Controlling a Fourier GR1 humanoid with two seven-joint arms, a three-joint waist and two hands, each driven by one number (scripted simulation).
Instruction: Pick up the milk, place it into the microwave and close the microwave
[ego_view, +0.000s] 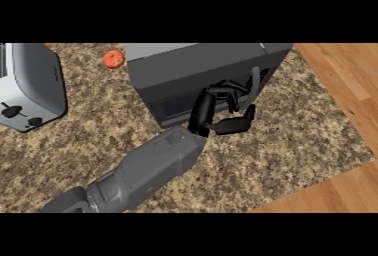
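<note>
The left hand (221, 107) was at the microwave's (192, 70) front, fingers (225, 90) curled on nothing; no milk showed.

Hidden and cut-off parts, head view

Toaster (29, 85) cut by the left edge; microwave (184, 75) top lost at the upper band, front partly masked by the hand (221, 107); forearm (140, 175) clipped at the lower edge; milk nowhere visible.

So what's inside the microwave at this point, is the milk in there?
The microwave shows only its dark top and front, so its inside is hidden. No milk is visible anywhere. One hand is at its front, fingers curled, near the handle.
</note>
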